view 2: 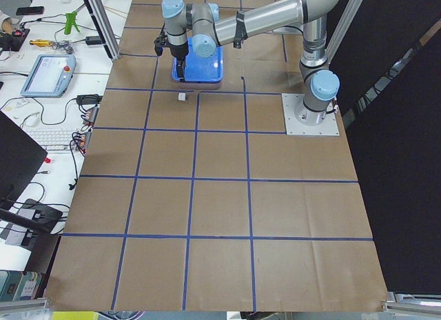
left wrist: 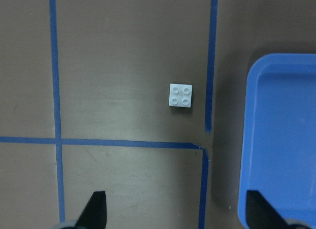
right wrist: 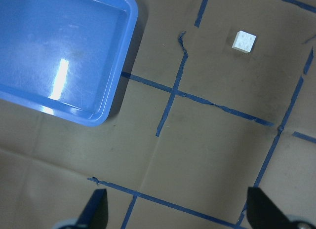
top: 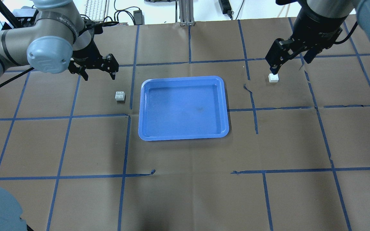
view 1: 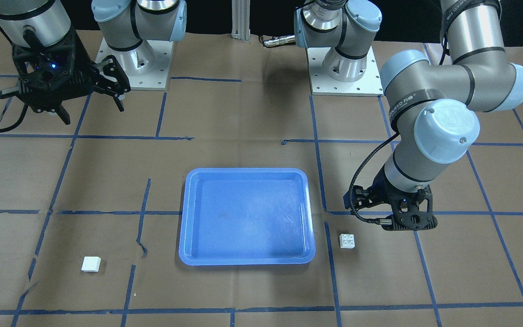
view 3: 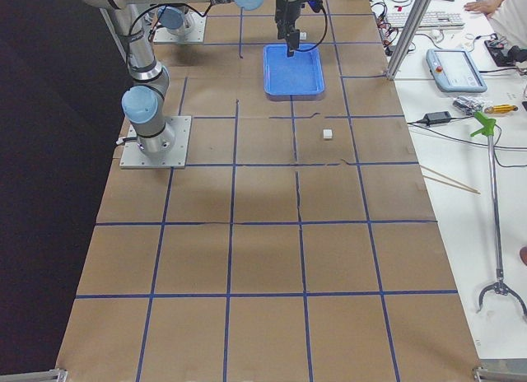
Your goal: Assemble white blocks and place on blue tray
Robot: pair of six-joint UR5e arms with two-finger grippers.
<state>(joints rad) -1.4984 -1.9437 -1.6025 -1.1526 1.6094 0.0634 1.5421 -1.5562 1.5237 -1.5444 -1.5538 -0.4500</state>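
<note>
In the left wrist view the blue tray (left wrist: pixel 281 140) runs off the side, and only the tips of the left gripper (left wrist: pixel 177 211) show. From the front, the left gripper shows below its arm. Seen from the right end of the desk (view 3: pixel 263 258), the near white block (view 3: pixel 328 134) is too small to show bumps.
</note>
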